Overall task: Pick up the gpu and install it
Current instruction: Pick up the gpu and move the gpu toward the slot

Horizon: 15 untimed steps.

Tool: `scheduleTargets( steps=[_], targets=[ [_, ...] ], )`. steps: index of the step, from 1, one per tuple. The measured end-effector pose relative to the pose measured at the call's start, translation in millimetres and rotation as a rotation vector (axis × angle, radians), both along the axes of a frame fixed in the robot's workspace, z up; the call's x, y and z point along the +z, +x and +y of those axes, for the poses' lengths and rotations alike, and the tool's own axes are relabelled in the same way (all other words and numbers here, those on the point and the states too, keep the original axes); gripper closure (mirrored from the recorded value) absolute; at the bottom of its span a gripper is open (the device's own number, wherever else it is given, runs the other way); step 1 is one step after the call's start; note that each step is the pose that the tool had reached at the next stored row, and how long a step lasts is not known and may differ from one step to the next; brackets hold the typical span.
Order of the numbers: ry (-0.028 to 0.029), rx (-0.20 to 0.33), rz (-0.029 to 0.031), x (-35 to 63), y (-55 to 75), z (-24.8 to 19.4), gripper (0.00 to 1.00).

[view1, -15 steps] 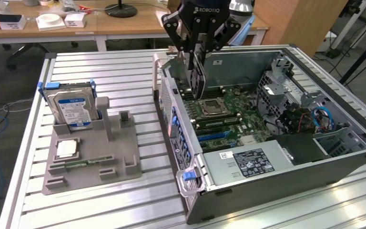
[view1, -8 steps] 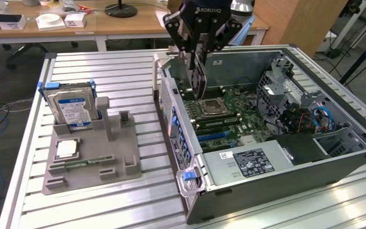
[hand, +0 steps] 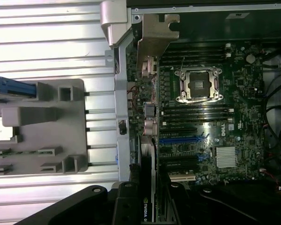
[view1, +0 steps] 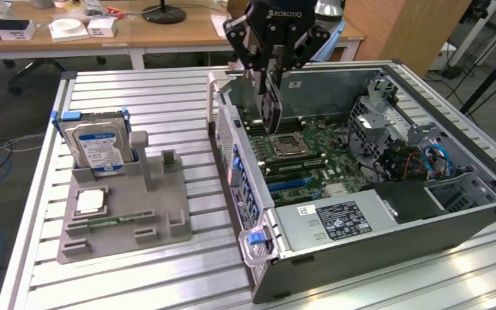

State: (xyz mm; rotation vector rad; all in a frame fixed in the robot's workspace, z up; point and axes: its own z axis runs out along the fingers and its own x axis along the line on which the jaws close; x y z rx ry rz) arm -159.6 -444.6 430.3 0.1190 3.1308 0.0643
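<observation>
The end effector [view1: 270, 68] is clamped on the gpu [view1: 270, 106], which hangs edge-down directly beneath it, just above the motherboard [view1: 317, 155] in the open computer case [view1: 454, 194]. Pick-up looks done and the install is in hand, with the card unseated. Seating calls for squaring its lower edge over 1 blue slot [hand: 182, 139] below.
</observation>
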Motion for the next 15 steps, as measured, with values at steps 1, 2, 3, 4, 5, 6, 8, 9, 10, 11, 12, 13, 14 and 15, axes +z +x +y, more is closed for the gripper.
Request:
scheduleTargets(
  steps=[1,2,3,4,5,6,8,9,10,11,12,13,14,15],
  targets=[
    [-0.0001,0.0,0.0,0.0,0.4,0.0,0.74],
    [-0.0001,0.0,0.0,0.0,0.7,0.0,0.74],
    [-0.0001,0.0,0.0,0.0,1.1,0.0,0.74],
    [0.0,0.0,0.0,-0.1,1.4,0.0,0.74],
    [0.0,0.0,0.0,-0.1,1.7,0.0,0.74],
    [-0.0001,0.0,0.0001,-0.1,2.1,0.0,0.74],
    [-0.0001,0.0,0.0,-0.1,2.7,0.0,0.74],
    [-0.0001,0.0,0.0,-0.2,3.1,0.0,0.74],
    [0.0,0.0,0.0,-0.2,3.4,0.0,0.74],
    [0.0,0.0,0.0001,-0.2,3.7,0.0,0.74],
    [0.0001,0.0,0.0,-0.3,4.0,0.0,0.74],
    [0.0,0.0,-0.0001,-0.3,4.4,0.0,0.74],
    [0.0,0.0,-0.0001,-0.3,4.6,0.0,0.74],
    [0.0,0.0,0.0,-0.3,4.9,0.0,0.74]
  ],
)
